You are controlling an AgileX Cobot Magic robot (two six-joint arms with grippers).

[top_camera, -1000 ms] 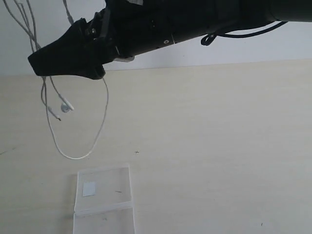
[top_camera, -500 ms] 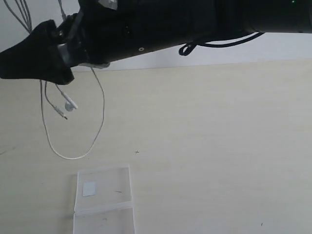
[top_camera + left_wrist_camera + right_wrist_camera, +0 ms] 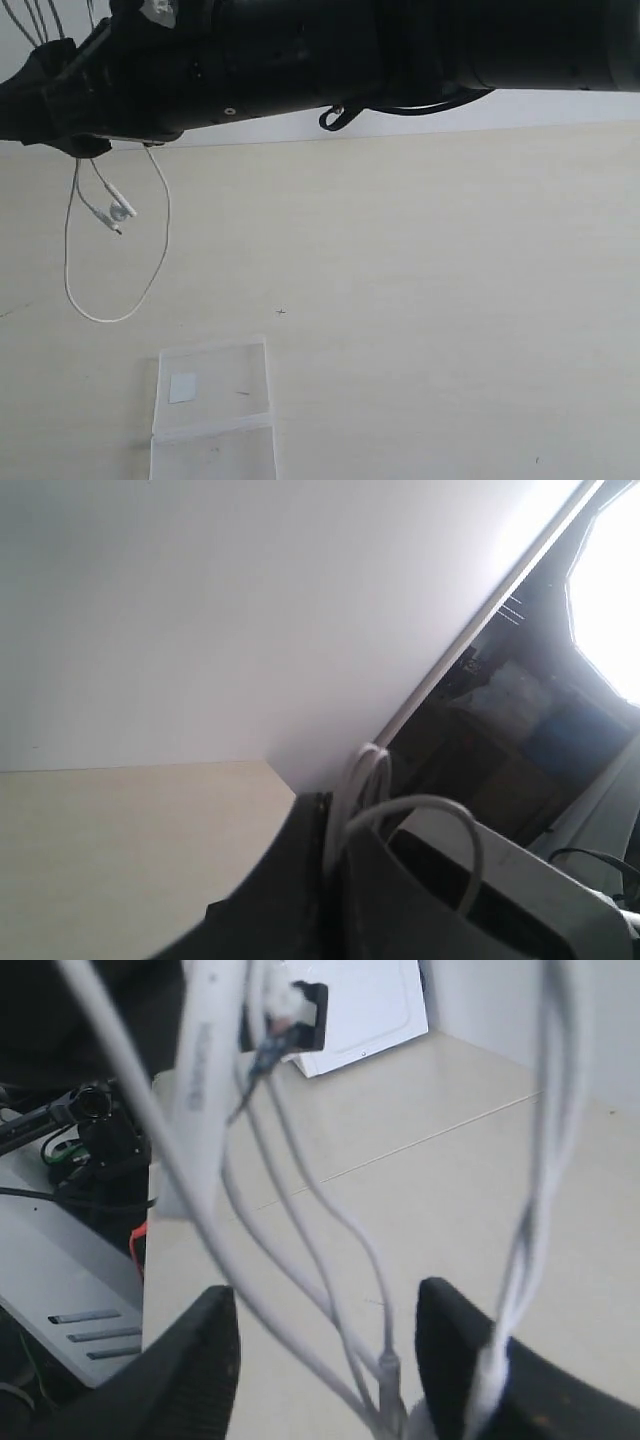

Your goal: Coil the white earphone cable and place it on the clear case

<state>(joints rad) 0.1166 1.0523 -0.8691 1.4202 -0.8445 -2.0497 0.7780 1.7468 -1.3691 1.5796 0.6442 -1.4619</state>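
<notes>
The white earphone cable (image 3: 122,210) hung in a loop at ten o'clock of the exterior view, apart from the clear case (image 3: 213,385), which lay flat on the table (image 3: 450,300) at seven o'clock. The left gripper (image 3: 335,860) pinched its strands. The right gripper (image 3: 325,1360) stood spread, with strands passing between its fingers.

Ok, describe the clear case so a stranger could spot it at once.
Start from the pale tabletop that fills the exterior view. Low on the left of that view lies the clear case, flat and rectangular. Unlike the thin white earphone cable looping nearby, it is transparent, with a small white square sticker and a crosswise seam.
</notes>
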